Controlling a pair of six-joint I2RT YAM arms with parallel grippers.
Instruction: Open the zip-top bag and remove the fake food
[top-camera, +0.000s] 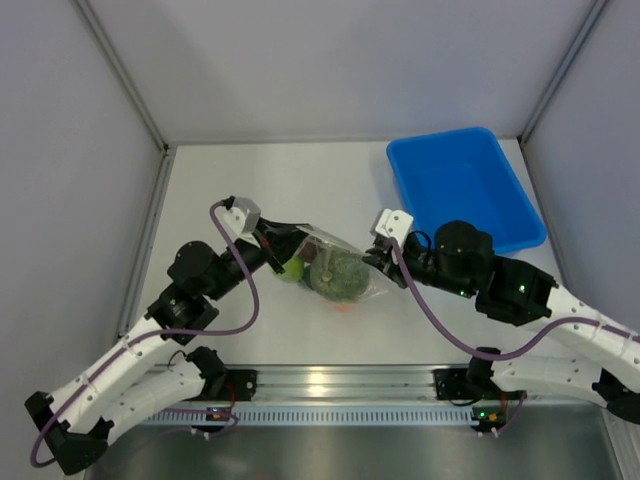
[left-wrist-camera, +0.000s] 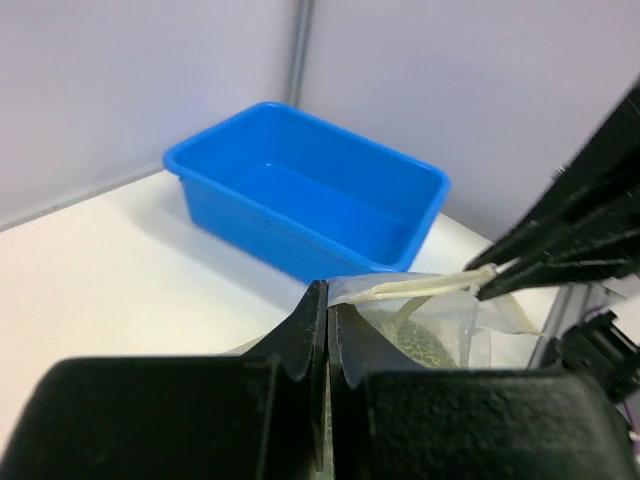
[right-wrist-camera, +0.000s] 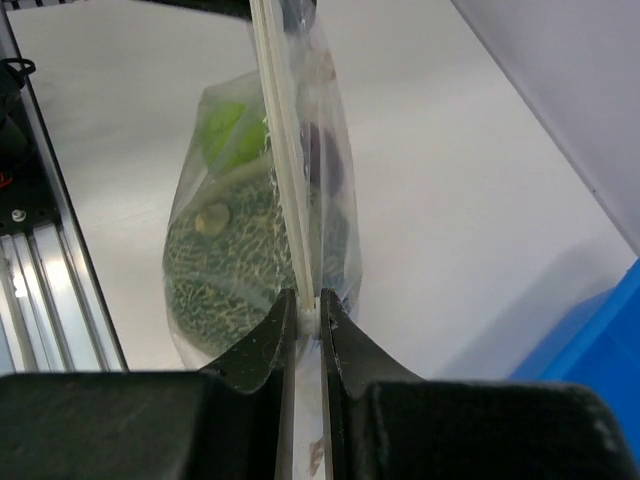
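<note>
Black jaws clamp zip-top bag (right-wrist-camera: 325, 240) | clear crinkly plastic | netted round melon (right-wrist-camera: 220, 280)

Bag (top-camera: 335, 262): clear, glossy film with a white zip strip along its top edge. Melon (right-wrist-camera: 225, 270), inside the bag: grey-green under a pale net pattern, with a cream stem scar. Apple (right-wrist-camera: 228, 135), inside the bag: bright yellow-green. Dark piece (right-wrist-camera: 325, 165), inside the bag: deep purple-brown. Orange (top-camera: 343, 306), at the bag's near edge: a sliver of orange-red. Bin (top-camera: 465, 190), beyond the bag to the right: plain saturated blue. Table (top-camera: 250, 180), under the bag: matt white. Walls (top-camera: 330, 60): pale grey. Left gripper (top-camera: 268, 238) and right gripper (top-camera: 372, 258), at the bag's ends: black. Arms (top-camera: 130, 365): white shells, black joints. Cables (top-camera: 426, 306): purple.
</note>
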